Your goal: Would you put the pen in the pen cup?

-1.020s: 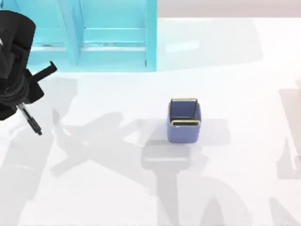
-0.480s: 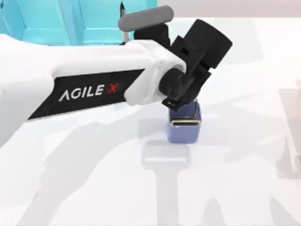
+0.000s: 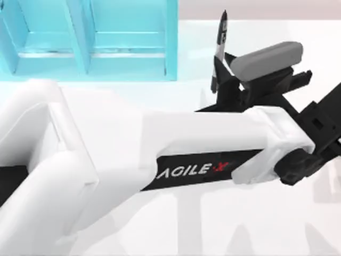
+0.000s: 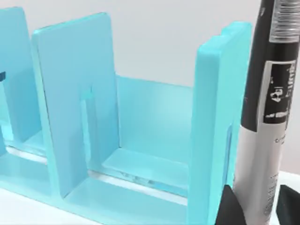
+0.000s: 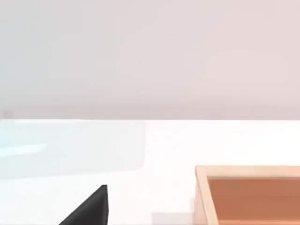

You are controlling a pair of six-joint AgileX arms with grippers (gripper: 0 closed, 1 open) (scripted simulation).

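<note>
Our left claw (image 4: 255, 208) grips the pen (image 3: 219, 50) upright toward one o'clock on the bench, probably so it drops tip-first into the pen cup, now hidden beneath our arm.

The pen (image 3: 219, 50), slim with a black upper part, a printed label and a silver-grey lower body, stands nearly upright at about one o'clock in the top view, its tip leaning slightly toward twelve. In the left wrist view the pen (image 4: 267, 112) rises with its silver-grey lower end held between two dark fingertips (image 4: 230, 208).
</note>
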